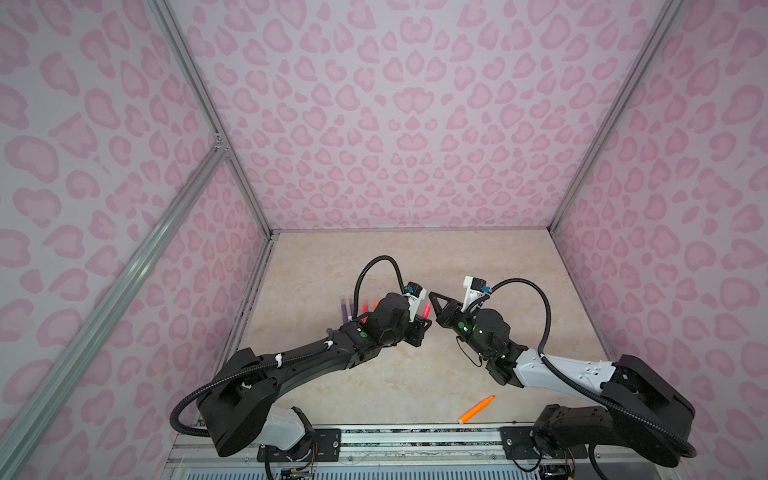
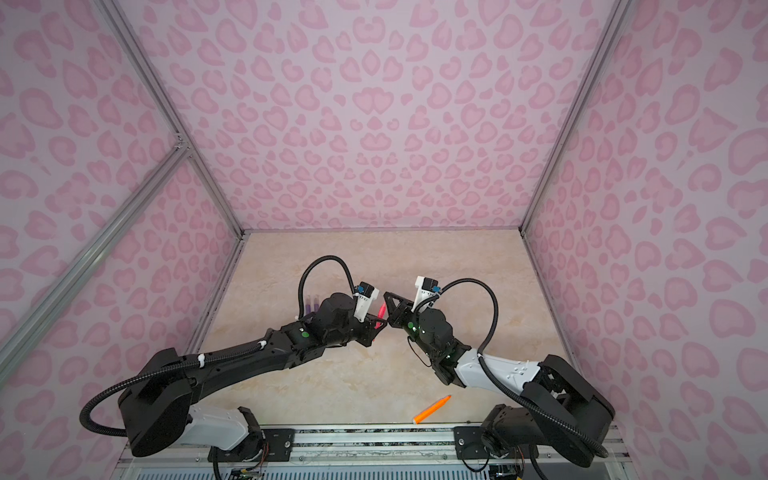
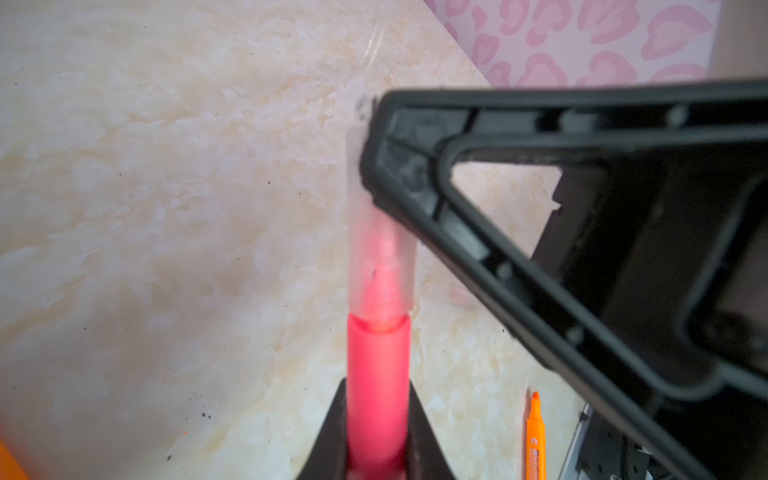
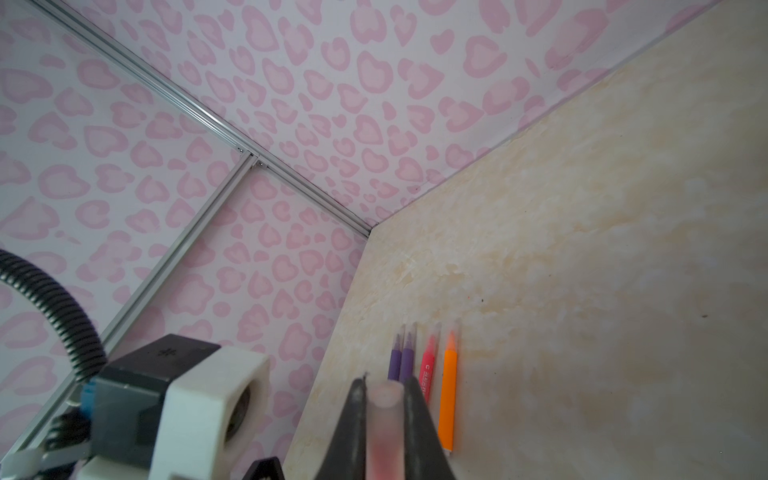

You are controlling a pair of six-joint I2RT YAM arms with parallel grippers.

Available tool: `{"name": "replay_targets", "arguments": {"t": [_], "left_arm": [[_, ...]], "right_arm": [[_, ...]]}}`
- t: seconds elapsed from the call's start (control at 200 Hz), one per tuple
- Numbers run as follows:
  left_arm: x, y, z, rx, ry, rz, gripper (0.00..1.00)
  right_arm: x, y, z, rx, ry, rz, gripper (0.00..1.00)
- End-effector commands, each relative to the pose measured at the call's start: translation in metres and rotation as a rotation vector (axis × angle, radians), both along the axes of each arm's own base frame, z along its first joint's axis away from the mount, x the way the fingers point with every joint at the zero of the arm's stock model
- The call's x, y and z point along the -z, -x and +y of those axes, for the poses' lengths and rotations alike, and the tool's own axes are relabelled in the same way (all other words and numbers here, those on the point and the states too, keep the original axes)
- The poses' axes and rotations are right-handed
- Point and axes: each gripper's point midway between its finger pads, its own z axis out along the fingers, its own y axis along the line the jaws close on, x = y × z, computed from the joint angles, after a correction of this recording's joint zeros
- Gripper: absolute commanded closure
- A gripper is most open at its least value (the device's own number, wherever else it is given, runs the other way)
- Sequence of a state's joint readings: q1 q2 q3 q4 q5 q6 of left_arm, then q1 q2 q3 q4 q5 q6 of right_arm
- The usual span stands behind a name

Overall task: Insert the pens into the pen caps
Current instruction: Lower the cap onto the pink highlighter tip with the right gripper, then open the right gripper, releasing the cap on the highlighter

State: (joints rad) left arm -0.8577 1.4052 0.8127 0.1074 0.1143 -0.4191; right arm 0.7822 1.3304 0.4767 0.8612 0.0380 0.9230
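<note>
The left gripper [image 3: 377, 444] is clamped on the lower barrel of a pink-red pen [image 3: 376, 365]. The pen sticks out past the jaws with its tapered tip pointing away. The right gripper [image 4: 386, 409] is closed on a clear cap [image 3: 380, 249], pinching the end away from the pen. The cap's open mouth sits over the tip and meets the barrel's shoulder; whether it is fully seated I cannot tell.

Both are held above the middle of the table [image 1: 415, 374], between the two arms. Pen and cap look light, rigid and smooth, so either could slip or twist in the pads. The thin cap may flex if squeezed hard. The barrel is best held close behind the tip, the cap by its closed end, and the push kept straight along the pen.

Far left on the table four pens [image 4: 428, 365] lie in a row, tips under clear caps. Near the front edge, right of centre, lies a loose orange pen [image 1: 477, 409], uncapped.
</note>
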Motion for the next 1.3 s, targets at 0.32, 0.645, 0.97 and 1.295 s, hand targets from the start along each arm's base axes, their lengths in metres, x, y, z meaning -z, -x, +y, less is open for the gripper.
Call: {"name": "replay_targets", "arguments": {"t": [0.32,0.645,0.97,1.295], "left_arm": [[-0.05,0.009,0.004,0.027,0.169,-0.132,0.97],[-0.054,0.009,0.008,0.016,0.169,-0.145,0.97],[-0.046,0.003,0.008,0.001,0.116,-0.149,0.97],[-0.034,-0.004,0.001,-0.014,0.058,-0.14,0.97]], "right_arm": [[-0.014,0.01,0.019,-0.09,-0.064,-0.073,1.0],[-0.017,0.015,0.017,-0.085,-0.055,-0.072,1.0],[-0.015,0.019,0.022,-0.087,0.0,-0.068,0.46],[-0.031,0.02,-0.002,-0.003,0.08,-0.093,0.32]]}}
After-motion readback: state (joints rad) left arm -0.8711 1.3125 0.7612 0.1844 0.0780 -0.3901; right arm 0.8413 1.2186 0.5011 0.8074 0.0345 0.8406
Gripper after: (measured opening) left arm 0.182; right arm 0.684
